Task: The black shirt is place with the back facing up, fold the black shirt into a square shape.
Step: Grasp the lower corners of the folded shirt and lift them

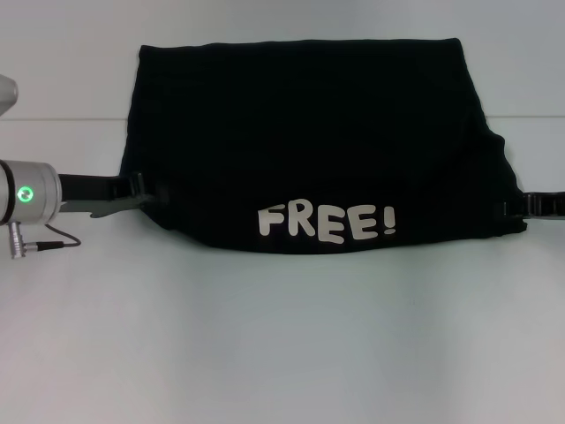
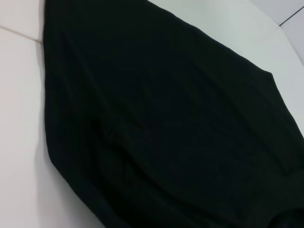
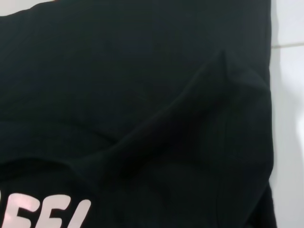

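Both grippers sit at the black shirt (image 1: 309,141)'s side edges, mid-fold, with the "FREE!" print (image 1: 327,223) turned up. The right gripper is still closing; the left gripper (image 1: 146,196) seems to pinch cloth, though I cannot tell for sure. Next, I'd judge, they lay this fold flat evenly.

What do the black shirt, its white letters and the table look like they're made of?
The black shirt: soft matte knit, probably cotton jersey, since it drapes and creases. The FREE! letters: a flat, opaque white print, possibly vinyl or ink. The table: a smooth, pale, hard surface, perhaps laminate, with a faint sheen.

1 black shirt (image 1: 309,132), 2 grippers: left gripper (image 1: 146,196), right gripper (image 1: 516,208)
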